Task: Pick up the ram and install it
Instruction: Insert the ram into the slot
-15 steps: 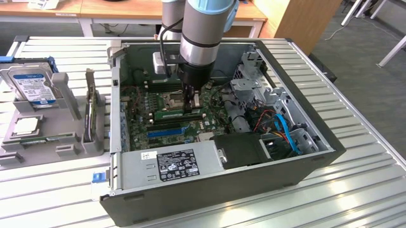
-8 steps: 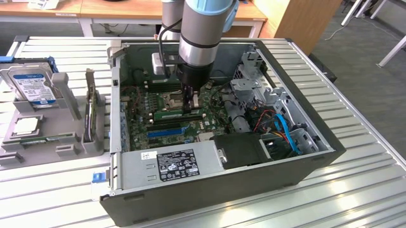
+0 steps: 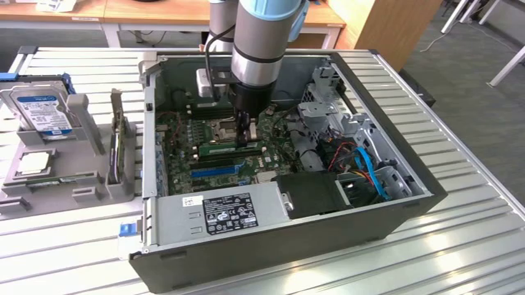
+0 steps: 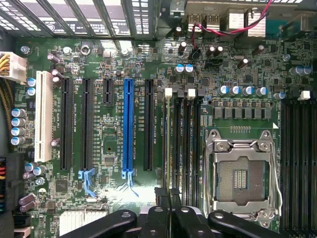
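Note:
The ram [image 3: 223,148] is a thin green stick standing on edge in a memory slot of the motherboard, inside the open computer case [image 3: 402,212]. My gripper [image 3: 246,140] reaches straight down onto its upper edge, fingers shut on it. In the wrist view the ram [image 4: 167,144] shows edge-on as a narrow strip in the slot next to the empty processor socket [image 4: 241,173]. It runs away from my black fingertips [image 4: 161,198], which sit close together at my gripper [image 4: 167,194].
A blue expansion slot [image 4: 129,129] and black slots lie beside the memory slots. The power supply [image 3: 221,212] and drive cage with cables [image 3: 353,153] crowd the case. On the exterior view's left, a grey fixture [image 3: 49,184] holds a hard drive [image 3: 41,107] and a processor chip [image 3: 33,163].

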`<state>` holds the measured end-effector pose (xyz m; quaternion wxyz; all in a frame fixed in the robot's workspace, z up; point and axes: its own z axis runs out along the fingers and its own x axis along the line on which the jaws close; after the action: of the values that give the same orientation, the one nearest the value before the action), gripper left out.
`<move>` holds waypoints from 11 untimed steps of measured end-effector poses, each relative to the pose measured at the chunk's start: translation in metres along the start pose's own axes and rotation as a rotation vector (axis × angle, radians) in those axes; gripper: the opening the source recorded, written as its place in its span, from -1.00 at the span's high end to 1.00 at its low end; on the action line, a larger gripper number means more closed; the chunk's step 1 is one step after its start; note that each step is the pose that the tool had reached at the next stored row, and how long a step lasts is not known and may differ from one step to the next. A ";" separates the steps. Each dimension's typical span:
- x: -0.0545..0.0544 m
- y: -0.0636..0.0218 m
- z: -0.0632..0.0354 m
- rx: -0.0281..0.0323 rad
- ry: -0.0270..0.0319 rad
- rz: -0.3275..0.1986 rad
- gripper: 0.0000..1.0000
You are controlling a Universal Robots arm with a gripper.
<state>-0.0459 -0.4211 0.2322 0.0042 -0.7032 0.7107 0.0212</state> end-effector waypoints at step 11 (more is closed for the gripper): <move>0.000 0.0000 0.0009 -0.0001 0.0003 0.000 0.76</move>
<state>-0.0459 -0.4211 0.2313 0.0040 -0.7032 0.7107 0.0212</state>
